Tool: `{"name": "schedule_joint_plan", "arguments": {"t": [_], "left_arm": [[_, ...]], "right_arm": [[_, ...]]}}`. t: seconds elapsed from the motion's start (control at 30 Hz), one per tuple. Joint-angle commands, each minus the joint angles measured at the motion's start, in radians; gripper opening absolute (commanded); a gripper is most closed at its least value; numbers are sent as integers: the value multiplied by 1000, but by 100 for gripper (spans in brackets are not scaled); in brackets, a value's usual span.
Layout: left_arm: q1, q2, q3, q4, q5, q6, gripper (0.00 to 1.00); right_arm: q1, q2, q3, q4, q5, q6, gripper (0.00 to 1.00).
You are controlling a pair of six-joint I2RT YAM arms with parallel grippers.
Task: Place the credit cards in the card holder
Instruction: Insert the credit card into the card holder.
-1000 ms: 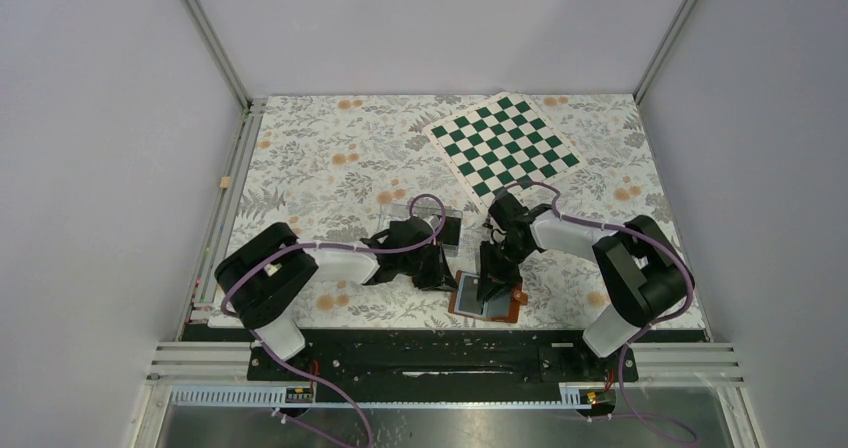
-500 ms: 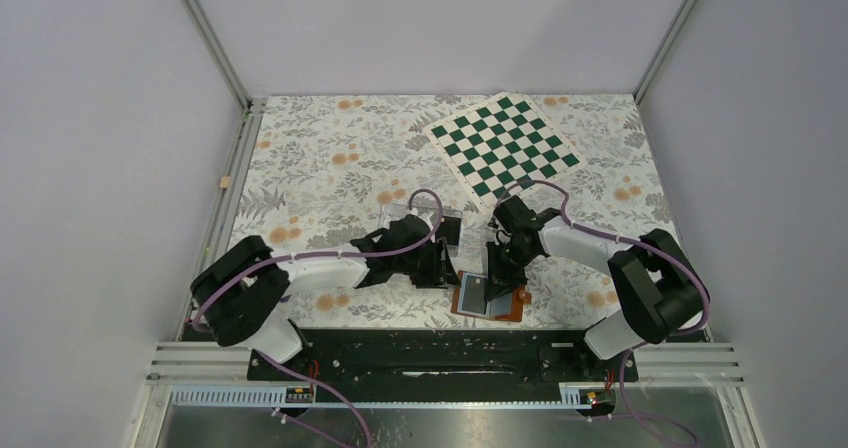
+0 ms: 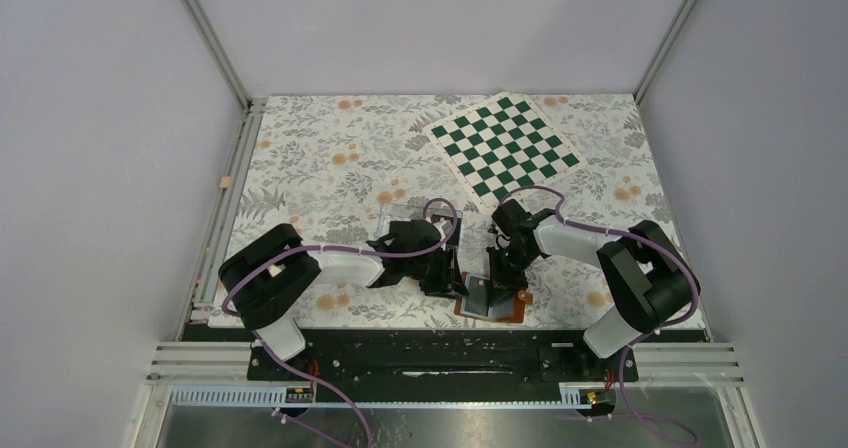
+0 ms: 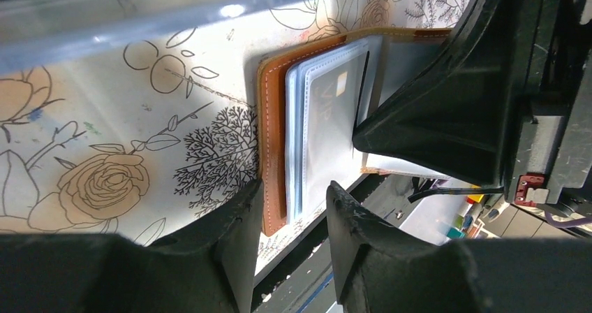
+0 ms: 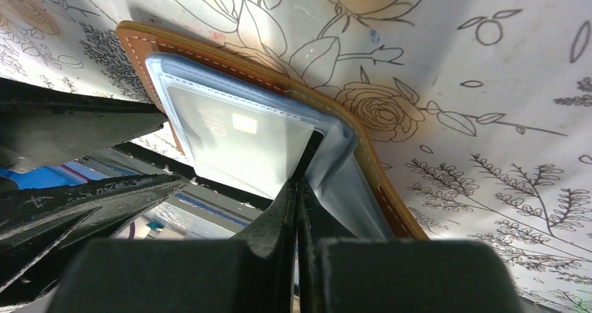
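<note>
The card holder [image 3: 505,311] lies open near the table's front edge, tan-brown leather with pale clear sleeves [image 4: 317,152]. A dark credit card [image 4: 335,110] sits inside a sleeve. One sleeve leaf [image 5: 237,135] stands raised, and a thin dark edge [image 5: 314,149] runs along it. My right gripper [image 5: 299,191] is shut, its tips meeting that dark edge; whether they pinch it I cannot tell. My left gripper [image 4: 293,205] is open and straddles the holder's left corner [image 4: 274,215], with the cover and sleeve edges showing between its fingers. In the top view both grippers, the left [image 3: 452,283] and the right [image 3: 500,276], crowd over the holder.
A clear plastic box [image 4: 174,12] stands just behind my left gripper, seen also in the top view as the box [image 3: 415,211]. A green and white chessboard [image 3: 505,143] lies at the back right. The table's front edge and black rail [image 3: 420,353] run right beside the holder.
My right gripper has shut at the raised sleeve. My left gripper has opened wider and moved right, up to the holder's left corner.
</note>
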Motion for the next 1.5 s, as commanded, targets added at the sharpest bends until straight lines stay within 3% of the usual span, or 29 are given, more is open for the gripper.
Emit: {"name": "schedule_joint_plan", "arguments": {"t": [0.0, 0.3, 0.7, 1.27, 1.47], "left_arm": [[-12, -39, 36, 3, -35, 29, 38], [-29, -144, 46, -41, -88, 48, 38], [-49, -2, 109, -42, -65, 51, 36], [-63, 59, 166, -103, -69, 73, 36], [-70, 44, 201, -244, -159, 102, 39]], "right_arm": [[9, 24, 0, 15, -3, -14, 0], [8, 27, 0, 14, -2, -15, 0], [9, 23, -2, 13, -3, -15, 0], [9, 23, 0, 14, -6, -18, 0], [9, 23, -1, 14, -6, -18, 0]]}}
